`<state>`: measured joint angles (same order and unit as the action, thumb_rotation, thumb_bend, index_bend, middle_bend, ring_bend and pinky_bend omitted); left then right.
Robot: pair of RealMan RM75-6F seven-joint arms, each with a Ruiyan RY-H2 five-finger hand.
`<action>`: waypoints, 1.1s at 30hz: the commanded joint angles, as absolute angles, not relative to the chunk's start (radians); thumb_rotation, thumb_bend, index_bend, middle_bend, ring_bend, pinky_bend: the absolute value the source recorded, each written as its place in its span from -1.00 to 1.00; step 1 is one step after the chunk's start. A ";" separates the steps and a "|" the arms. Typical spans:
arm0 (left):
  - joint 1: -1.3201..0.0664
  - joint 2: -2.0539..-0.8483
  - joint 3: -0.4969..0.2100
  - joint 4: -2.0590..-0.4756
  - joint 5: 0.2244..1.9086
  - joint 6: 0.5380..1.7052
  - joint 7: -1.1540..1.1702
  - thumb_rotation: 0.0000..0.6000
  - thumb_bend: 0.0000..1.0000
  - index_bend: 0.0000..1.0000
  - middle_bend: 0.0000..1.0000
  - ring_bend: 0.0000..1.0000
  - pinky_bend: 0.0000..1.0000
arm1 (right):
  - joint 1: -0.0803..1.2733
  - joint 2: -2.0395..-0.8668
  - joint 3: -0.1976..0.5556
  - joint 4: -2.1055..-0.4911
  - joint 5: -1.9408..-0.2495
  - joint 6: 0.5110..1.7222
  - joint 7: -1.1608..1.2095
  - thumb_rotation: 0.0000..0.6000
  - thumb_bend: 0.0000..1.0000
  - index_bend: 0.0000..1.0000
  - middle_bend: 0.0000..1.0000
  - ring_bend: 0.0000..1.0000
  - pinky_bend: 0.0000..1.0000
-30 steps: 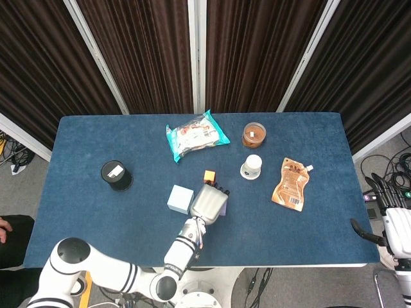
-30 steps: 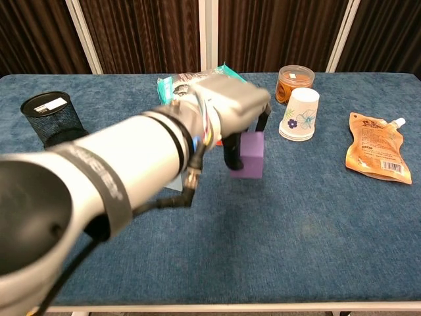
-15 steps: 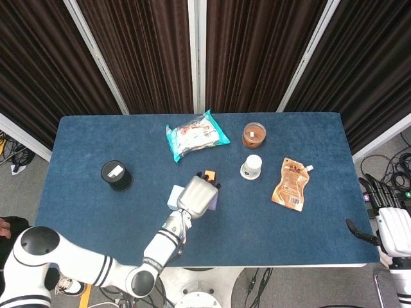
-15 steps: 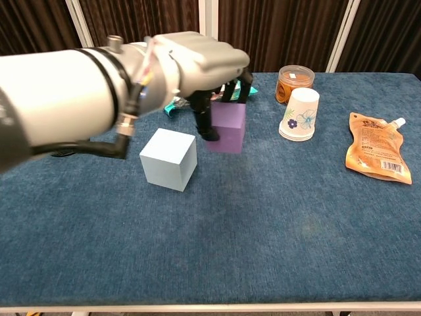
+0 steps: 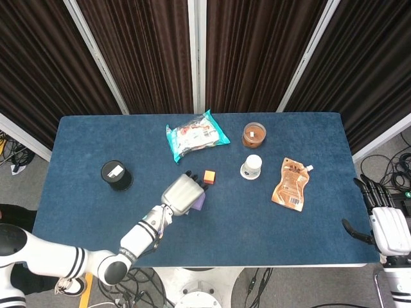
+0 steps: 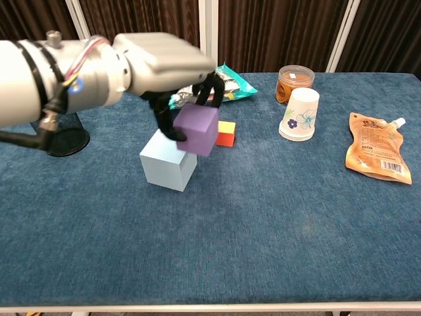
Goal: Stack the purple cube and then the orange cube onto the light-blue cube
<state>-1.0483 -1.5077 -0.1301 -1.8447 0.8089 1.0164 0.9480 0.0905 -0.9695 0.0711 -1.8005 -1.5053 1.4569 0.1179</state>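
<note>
Dark curtains hang behind a blue-clothed table (image 5: 83,212). From left to right it carries a black mesh cup (image 5: 116,175), a teal snack bag (image 5: 195,135), a brown-lidded jar (image 5: 254,135), a white paper cup (image 5: 251,167) and an orange pouch (image 5: 290,184).

Seen from the chest, the left hand (image 6: 164,62) pinches the purple cube (image 6: 196,129) between thumb and fingers, holding it tilted over the right top edge of the light-blue cube (image 6: 168,168); whether the two touch is unclear. From the head camera the hand (image 5: 181,194) hides the light-blue cube entirely and leaves only a sliver of purple (image 5: 200,202) showing.

Just behind sits the orange cube (image 6: 225,133), small and alone on the cloth, near the snack bag (image 6: 227,84).

At the far right, off the table's edge and shown only from the head, the right hand (image 5: 380,221) holds nothing, its fingers apart.
</note>
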 commanded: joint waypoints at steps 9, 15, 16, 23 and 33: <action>-1.026 -1.440 -0.057 -1.786 1.013 0.944 0.815 1.00 -0.38 -0.14 0.22 -0.31 -0.38 | 0.091 -0.967 0.068 -1.805 -1.510 1.454 0.118 1.00 -0.64 -1.00 -1.00 -1.00 -1.00; -1.037 -1.438 -0.054 -1.761 1.040 0.910 0.781 1.00 -0.38 -0.14 0.22 -0.31 -0.38 | 0.092 -0.963 0.068 -1.806 -1.508 1.452 0.122 1.00 -0.64 -1.00 -1.00 -1.00 -1.00; -1.040 -1.438 -0.055 -1.755 1.036 0.902 0.776 1.00 -0.38 -0.14 0.22 -0.31 -0.38 | 0.092 -0.964 0.068 -1.806 -1.508 1.451 0.122 1.00 -0.64 -1.00 -1.00 -1.00 -1.00; -1.053 -1.424 -0.080 -1.725 0.986 0.880 0.737 1.00 -0.38 -0.15 0.22 -0.31 -0.38 | 0.097 -0.960 0.069 -1.804 -1.503 1.441 0.128 1.00 -0.64 -1.00 -1.00 -1.00 -1.00; -1.050 -1.404 -0.057 -1.726 0.996 0.877 0.723 1.00 -0.38 -0.14 0.22 -0.31 -0.38 | 0.095 -0.962 0.066 -1.806 -1.504 1.442 0.124 1.00 -0.64 -1.00 -1.00 -1.00 -1.00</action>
<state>-1.0518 -1.4030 -0.0628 -1.7298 0.9891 0.8762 0.7231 0.0955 -0.9614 0.0664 -1.8057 -1.5041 1.4417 0.1237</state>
